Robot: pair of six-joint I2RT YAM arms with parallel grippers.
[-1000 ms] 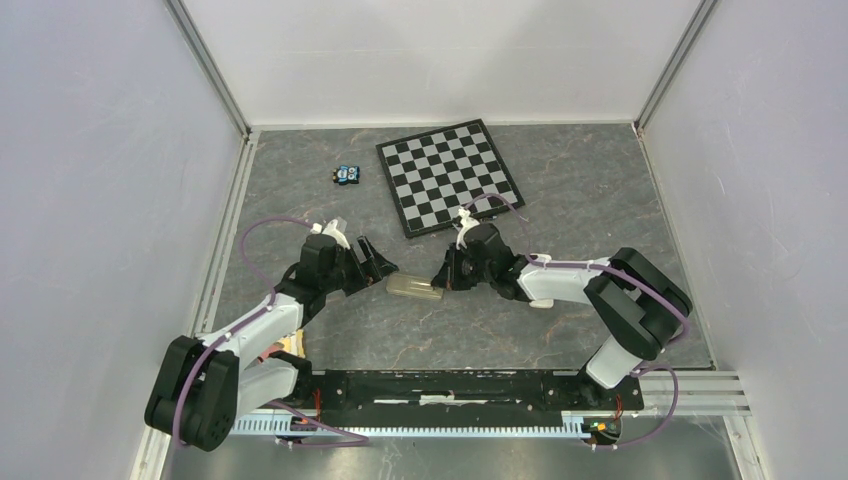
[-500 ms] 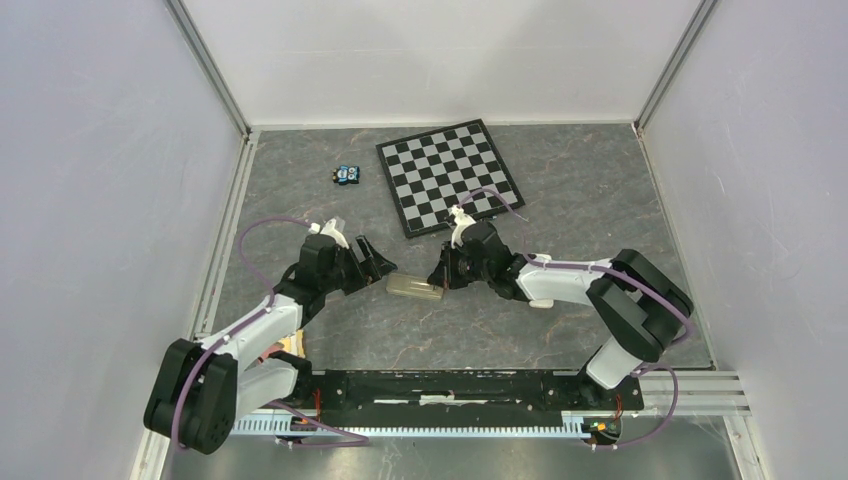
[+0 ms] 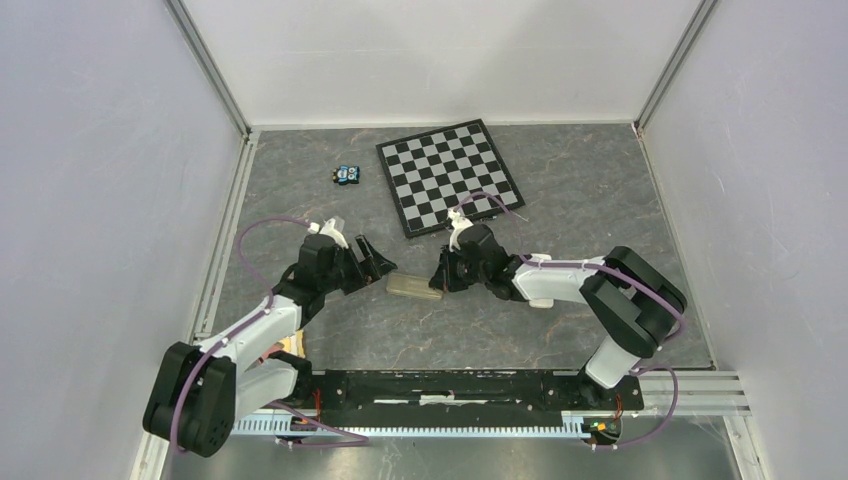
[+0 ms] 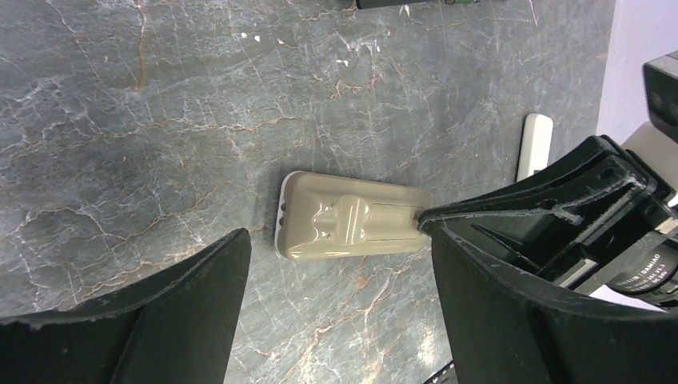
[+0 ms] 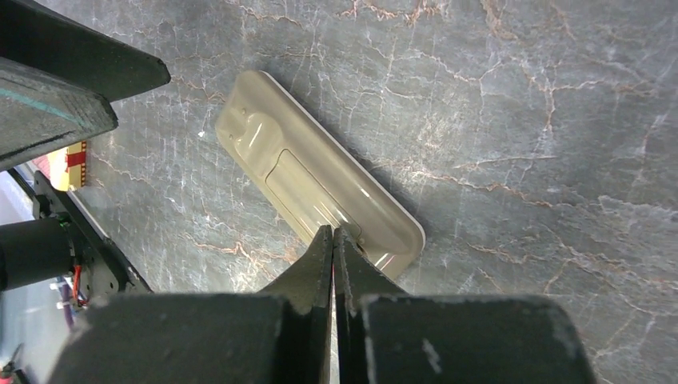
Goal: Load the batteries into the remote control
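The small rectangular plastic remote control [image 3: 414, 287], white at the rim and tan on the back, lies face down on the grey marbled table [image 3: 500, 335]. It sits between the two arms, well short of the black-and-white chessboard [image 3: 450, 176]. In the overhead view its long axis runs nearly left to right, tipped only slightly, so one short end faces each arm. The recessed cover panel on its back looks to be in place (my reading from the wrist views).

At the remote's right end is the right gripper [image 5: 333, 234]. Its jaws are pressed fully together with nothing between them, and the joined tip sits at the remote's edge beside the cover panel. It appears to touch, though I cannot be sure of contact. This is the nearer arm, and its tip points roughly along the remote's length.

The left gripper [image 4: 340, 240] stands just off the remote's left end, spread wide and empty. The remote shows in the gap between its fingers [image 4: 160, 320], which do not touch it.

The batteries I cannot pick out in any view.

I judge the next move turns on the closed tip working the cover along that long axis, with the left jaws placed to steady the far end.
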